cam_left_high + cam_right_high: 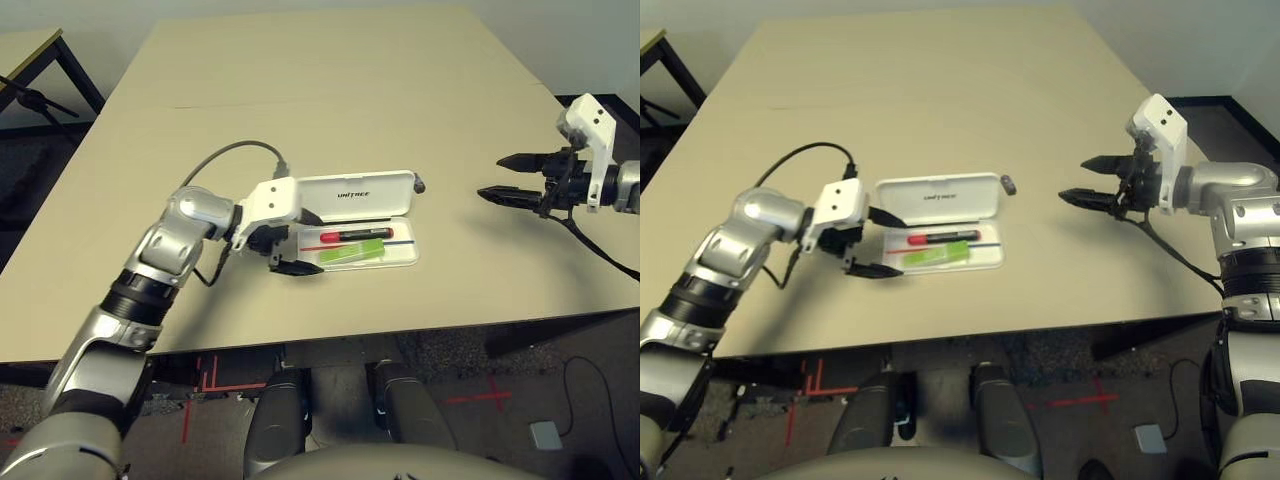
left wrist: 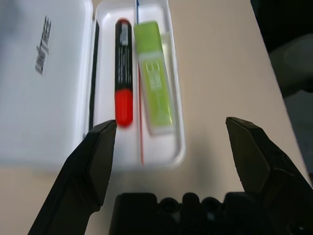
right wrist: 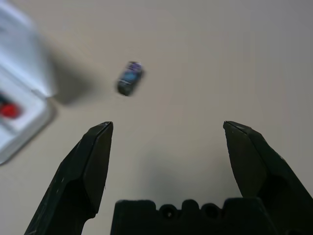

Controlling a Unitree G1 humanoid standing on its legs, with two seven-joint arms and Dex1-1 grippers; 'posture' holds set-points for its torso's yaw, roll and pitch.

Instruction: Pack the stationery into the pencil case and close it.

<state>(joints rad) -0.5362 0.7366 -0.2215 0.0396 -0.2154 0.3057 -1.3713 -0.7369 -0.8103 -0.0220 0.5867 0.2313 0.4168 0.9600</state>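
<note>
A white hard plastic pencil case (image 1: 360, 222) lies open near the middle of a beige table (image 1: 300, 90), lid folded back. In its tray sit a black marker with a red cap (image 1: 355, 236) and, beside it, a light-green flat stick (image 1: 352, 251). A tiny dark grey-purple piece (image 1: 1008, 184) rests on bare tabletop just off the lid's right corner. The left gripper (image 1: 298, 240) hovers at the case's left end, fingers spread and empty. The right gripper (image 1: 1090, 181) hangs well to the right, fingers spread, pointing toward the piece, with open table between them.
</note>
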